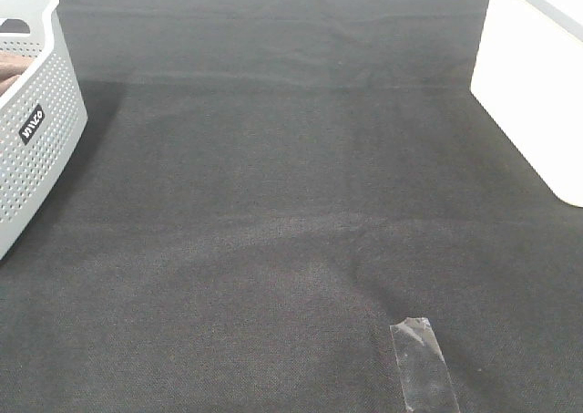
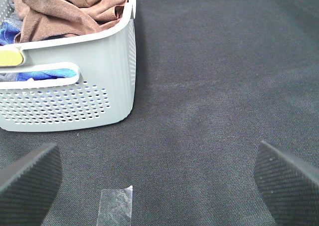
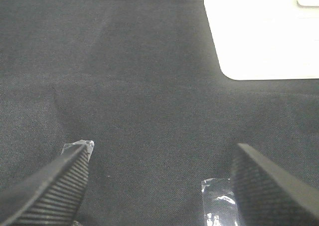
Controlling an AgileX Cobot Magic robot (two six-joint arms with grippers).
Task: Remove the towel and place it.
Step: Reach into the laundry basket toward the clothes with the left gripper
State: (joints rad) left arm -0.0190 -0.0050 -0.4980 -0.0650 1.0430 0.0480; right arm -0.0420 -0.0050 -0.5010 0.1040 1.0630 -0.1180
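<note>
We are seeing the brown towel lying crumpled inside the grey perforated basket, with blue cloth beside it. We are holding the left gripper spread wide above the dark table cover, near the basket and 1 strip of clear tape. The right gripper is hanging spread wide too, gripping nothing.

A grey perforated basket, clear tape and perhaps a white box sit on dark cloth.
</note>
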